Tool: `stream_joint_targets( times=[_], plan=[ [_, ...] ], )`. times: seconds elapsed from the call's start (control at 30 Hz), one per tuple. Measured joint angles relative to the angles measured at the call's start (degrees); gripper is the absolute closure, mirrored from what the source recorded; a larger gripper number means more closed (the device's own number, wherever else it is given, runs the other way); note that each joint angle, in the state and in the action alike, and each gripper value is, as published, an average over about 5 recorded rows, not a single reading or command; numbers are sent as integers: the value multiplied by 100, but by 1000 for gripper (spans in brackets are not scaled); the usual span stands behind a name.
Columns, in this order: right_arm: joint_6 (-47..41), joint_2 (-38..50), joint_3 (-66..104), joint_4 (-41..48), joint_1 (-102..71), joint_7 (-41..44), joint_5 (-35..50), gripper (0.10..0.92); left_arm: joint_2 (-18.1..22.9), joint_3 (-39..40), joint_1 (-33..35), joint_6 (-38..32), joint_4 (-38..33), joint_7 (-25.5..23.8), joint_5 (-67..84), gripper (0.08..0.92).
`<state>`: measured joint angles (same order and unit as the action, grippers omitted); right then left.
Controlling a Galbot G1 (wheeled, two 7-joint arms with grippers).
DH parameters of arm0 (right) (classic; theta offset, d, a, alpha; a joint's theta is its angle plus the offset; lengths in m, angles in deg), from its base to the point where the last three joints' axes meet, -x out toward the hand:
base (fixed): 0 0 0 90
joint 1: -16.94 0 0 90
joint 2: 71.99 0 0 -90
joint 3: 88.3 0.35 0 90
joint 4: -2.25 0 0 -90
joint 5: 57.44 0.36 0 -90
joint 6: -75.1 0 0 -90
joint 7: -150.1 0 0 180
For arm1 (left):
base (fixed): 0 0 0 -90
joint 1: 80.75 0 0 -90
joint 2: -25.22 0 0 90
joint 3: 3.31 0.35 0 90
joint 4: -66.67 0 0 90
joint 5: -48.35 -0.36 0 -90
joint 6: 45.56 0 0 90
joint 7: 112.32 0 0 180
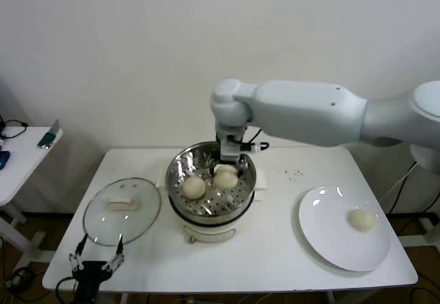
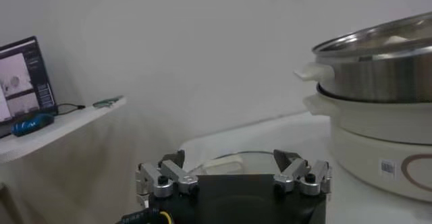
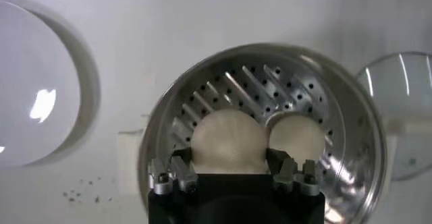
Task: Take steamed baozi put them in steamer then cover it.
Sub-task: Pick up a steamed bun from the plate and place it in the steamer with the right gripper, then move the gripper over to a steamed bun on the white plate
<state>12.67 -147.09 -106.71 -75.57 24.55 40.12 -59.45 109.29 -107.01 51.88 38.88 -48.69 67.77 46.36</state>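
My right gripper [image 1: 230, 161] reaches down into the steamer [image 1: 180, 170], a shiny perforated basket on a white pot base. Its fingers close on the sides of one baozi [image 3: 229, 137], low over the steamer floor [image 3: 270, 84]; this bun also shows in the head view [image 1: 225, 179]. A second baozi [image 1: 194, 187] lies beside it in the basket and also shows in the right wrist view [image 3: 297, 137]. Another baozi [image 1: 361, 219] lies on the white plate [image 1: 330, 242]. The glass cover [image 1: 122, 209] with its white handle lies flat on the table, left of the steamer. My left gripper [image 1: 96, 254] is open and empty at the front left edge.
The white table [image 1: 275, 263] carries the pot, the plate at the right and the cover at the left. A side table [image 1: 20, 156] with small items stands far left. A wall is close behind. In the left wrist view the pot [image 2: 378, 131] is right of my left gripper [image 2: 229, 159].
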Motion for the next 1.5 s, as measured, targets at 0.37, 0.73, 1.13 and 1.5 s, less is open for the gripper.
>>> stream_joint_targets(
  times=[0.37, 0.73, 1.13, 1.5],
  plan=[
    [146, -318, -90, 61, -474, -19, -295, 303, 14, 18, -78, 19, 46, -2, 14, 177],
    [147, -344, -26, 138, -602, -22, -519, 204, 13, 9, -102, -9, 103, 1, 23, 177],
    [-171, 254, -172, -8, 64, -579, -200, 203, -31, -6, -97, -19, 91, 2, 13, 177],
    [-2016, 1707, -856, -143, 858, -1094, 1321, 203, -74, -5, -72, -62, 105, 9, 40, 177]
  ],
)
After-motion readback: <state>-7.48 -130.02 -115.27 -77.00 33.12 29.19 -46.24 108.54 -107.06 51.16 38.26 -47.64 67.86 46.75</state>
